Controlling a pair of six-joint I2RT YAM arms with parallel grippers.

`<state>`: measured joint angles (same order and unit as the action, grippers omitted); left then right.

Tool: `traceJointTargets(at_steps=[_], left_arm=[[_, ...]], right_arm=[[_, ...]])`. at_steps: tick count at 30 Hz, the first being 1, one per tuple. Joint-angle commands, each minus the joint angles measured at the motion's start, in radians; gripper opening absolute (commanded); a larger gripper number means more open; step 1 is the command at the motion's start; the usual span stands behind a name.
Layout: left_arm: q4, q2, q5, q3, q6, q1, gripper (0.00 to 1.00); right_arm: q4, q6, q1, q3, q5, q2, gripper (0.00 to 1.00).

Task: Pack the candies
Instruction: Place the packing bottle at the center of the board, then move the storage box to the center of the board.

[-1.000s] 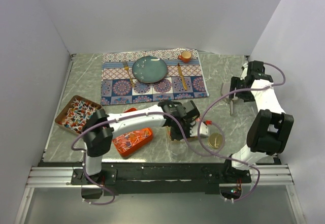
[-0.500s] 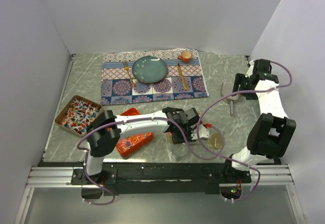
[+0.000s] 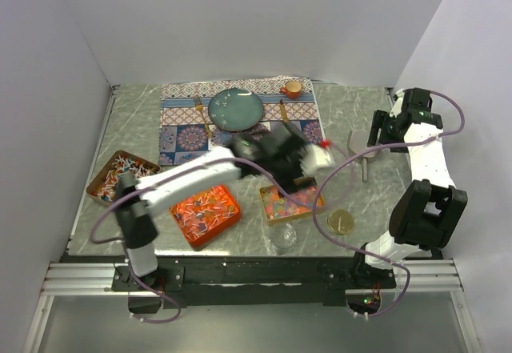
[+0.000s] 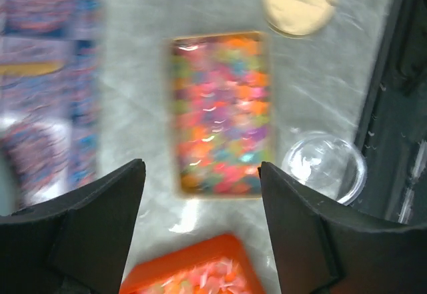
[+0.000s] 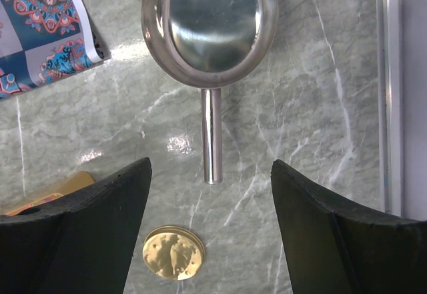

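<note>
Pastel candies (image 4: 223,111) fill a small metal tray (image 3: 290,201) lying flat on the table. Above and just behind it, blurred, my left gripper (image 3: 302,161) hangs open (image 4: 200,174) and holds nothing. Orange-red candies (image 3: 206,211) lie in the orange tray (image 4: 193,267) to its left. Red-white-blue candies (image 3: 122,178) sit in a brown tray at the far left. My right gripper (image 3: 382,133) is open (image 5: 210,174) above the handle (image 5: 212,134) of the silver scoop (image 5: 209,21), apart from it.
A gold lid (image 3: 341,222) and a clear empty jar (image 3: 282,238) stand near the front edge. At the back is a patterned placemat (image 3: 240,125) with a teal plate (image 3: 236,108), cutlery and an orange cup (image 3: 293,89). Grey walls enclose the table.
My left gripper has opened and lifted up and back off the pastel candy tray, which now lies uncovered. The right gripper drifted slightly back and right over the scoop.
</note>
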<state>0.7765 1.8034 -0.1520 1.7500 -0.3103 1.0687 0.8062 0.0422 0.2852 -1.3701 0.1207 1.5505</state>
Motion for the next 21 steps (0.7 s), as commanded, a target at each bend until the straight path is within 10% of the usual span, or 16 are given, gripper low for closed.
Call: traceJointTargets(at_steps=[1, 8, 13, 21], left_arm=[[0.023, -0.214, 0.020, -0.125, 0.055, -0.142, 0.75], [0.059, -0.401, 0.006, -0.449, 0.036, -0.363, 0.64], [0.012, -0.415, 0.009, -0.687, -0.045, -0.381, 0.01], [-0.166, -0.247, 0.003, -0.736, -0.066, -0.394, 0.01]], right_arm=[[0.002, -0.007, 0.008, -0.035, 0.005, -0.035, 0.80], [-0.013, -0.008, 0.008, -0.001, 0.010, -0.043, 0.81], [-0.035, -0.011, 0.008, 0.023, 0.007, -0.041, 0.82], [-0.035, -0.001, 0.006, 0.023, -0.003, -0.041, 0.82]])
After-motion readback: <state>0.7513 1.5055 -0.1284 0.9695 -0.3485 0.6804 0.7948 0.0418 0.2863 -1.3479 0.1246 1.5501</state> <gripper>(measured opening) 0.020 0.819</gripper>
